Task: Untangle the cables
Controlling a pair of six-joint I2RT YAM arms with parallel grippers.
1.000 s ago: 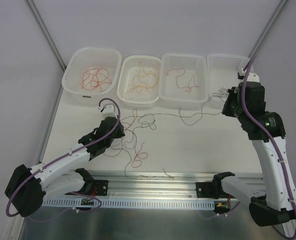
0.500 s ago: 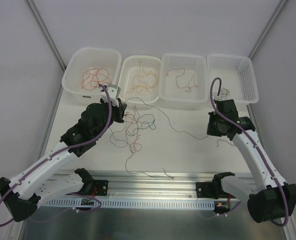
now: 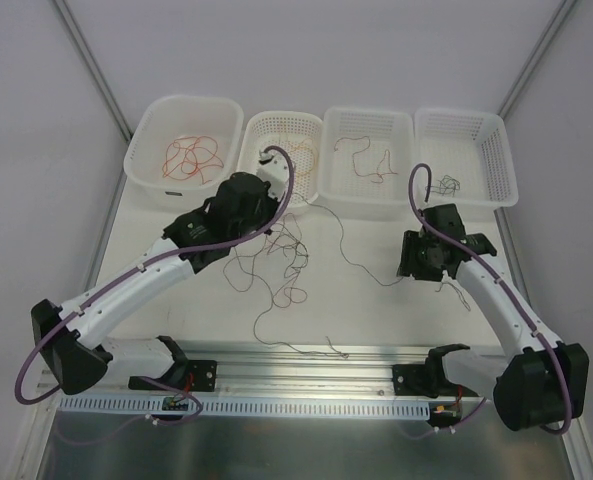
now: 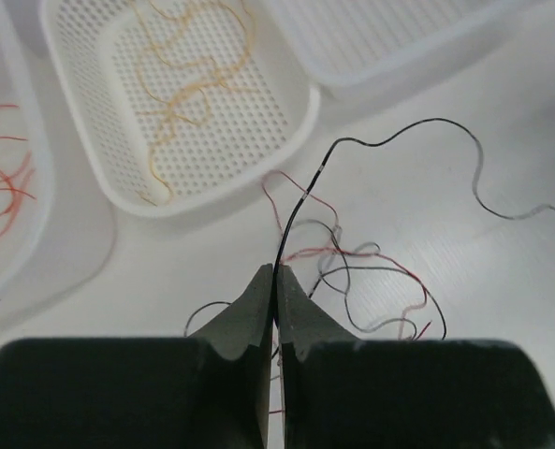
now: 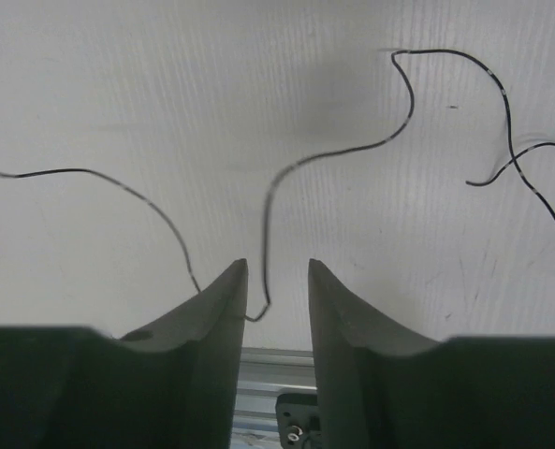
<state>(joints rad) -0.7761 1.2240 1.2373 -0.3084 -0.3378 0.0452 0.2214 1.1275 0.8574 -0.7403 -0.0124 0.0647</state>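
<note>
A tangle of thin red and black cables (image 3: 276, 255) lies on the white table below the baskets. Hovering over its upper edge, my left gripper (image 3: 269, 226) is shut on a black cable (image 4: 300, 201) that rises from the closed fingertips, with the tangle (image 4: 352, 271) just beyond them. That black cable (image 3: 342, 248) trails right across the table toward my right gripper (image 3: 409, 264). In the right wrist view, the right gripper (image 5: 277, 267) stands open low over the table. The black cable (image 5: 268, 201) lies slack between its fingers, gripped by neither.
Four white baskets line the back edge: one with red cables (image 3: 184, 155), a perforated one with orange cables (image 3: 286, 160), one with a red-orange cable (image 3: 366, 155), and one with a small black cable (image 3: 446, 183). A loose strand (image 3: 296, 350) lies by the front rail.
My left arm swung up and right, closing on the black cable and dragging the tangle along. My right gripper came down from the far-right basket and opened, releasing the black cable.
</note>
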